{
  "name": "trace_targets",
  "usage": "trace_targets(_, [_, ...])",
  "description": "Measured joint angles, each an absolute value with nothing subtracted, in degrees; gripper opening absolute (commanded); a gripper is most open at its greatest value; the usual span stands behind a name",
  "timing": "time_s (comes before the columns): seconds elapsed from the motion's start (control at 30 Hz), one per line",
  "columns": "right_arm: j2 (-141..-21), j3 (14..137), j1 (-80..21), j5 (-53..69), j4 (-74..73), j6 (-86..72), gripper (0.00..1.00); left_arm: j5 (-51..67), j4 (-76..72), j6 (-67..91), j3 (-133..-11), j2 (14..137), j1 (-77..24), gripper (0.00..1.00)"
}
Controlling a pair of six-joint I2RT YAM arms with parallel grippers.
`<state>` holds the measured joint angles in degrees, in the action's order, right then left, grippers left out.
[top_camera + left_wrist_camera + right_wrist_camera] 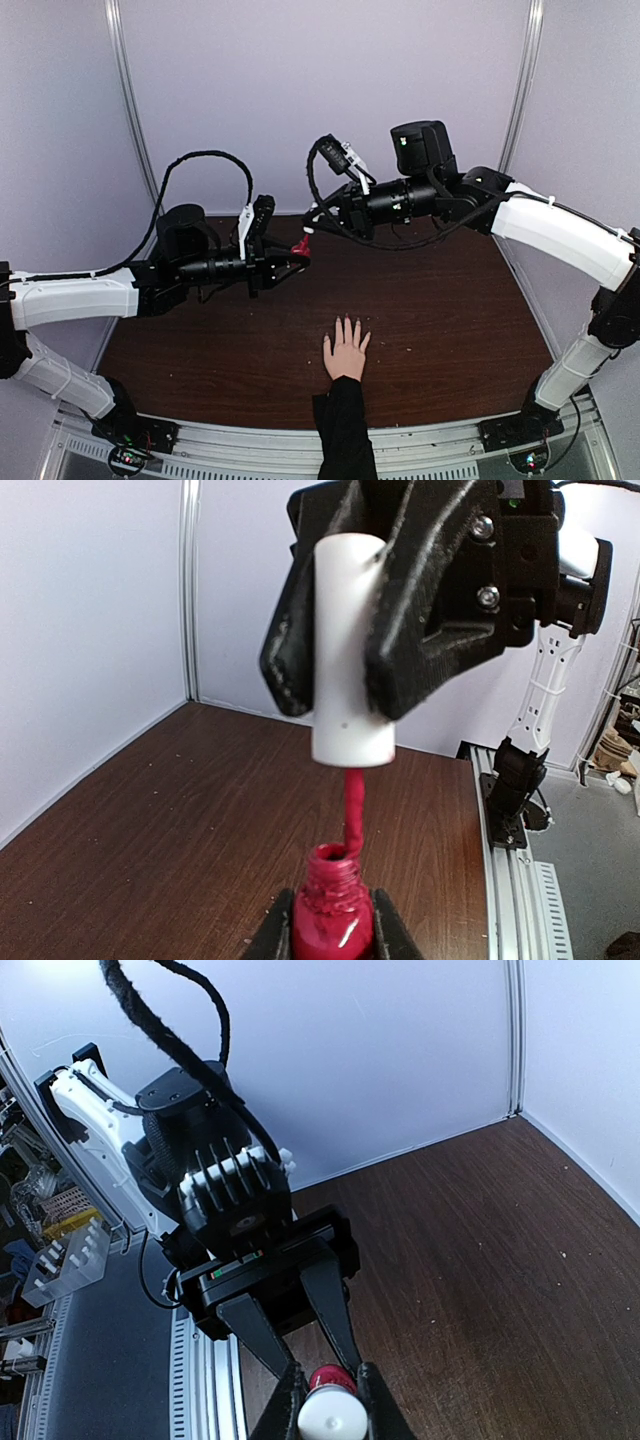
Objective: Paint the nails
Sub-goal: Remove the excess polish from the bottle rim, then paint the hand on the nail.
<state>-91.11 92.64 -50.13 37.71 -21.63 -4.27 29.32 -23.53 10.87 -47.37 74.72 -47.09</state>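
A pale hand in a black sleeve lies flat on the table near the front, fingers pointing away. The nails are too small to tell their colour. Up and to the left of the hand, my left gripper is shut on a small red bottle with its neck uncovered. My right gripper is shut on the white cap just above that bottle. The red-coated brush hangs from the cap, its tip at the bottle's mouth. Both grippers meet above the table's back centre.
The dark wooden table has pale walls on three sides. A metal rail with both arm bases runs along the near edge. The black sleeve crosses that rail at the centre.
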Motion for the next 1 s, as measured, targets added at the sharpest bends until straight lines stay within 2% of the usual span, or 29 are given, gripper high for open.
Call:
trace_targets(0.7, [-87.3,93.4,-49.1,37.2,-22.6,-2.7,0.00,28.7,-23.5,10.9,-47.4,74.7,-47.1,0.00])
trace_targets(1.0, [-87.2,92.1,-42.1,35.7,-23.8,0.5,0.00,28.5,-23.5,10.8,-47.4,74.7,-47.1,0.00])
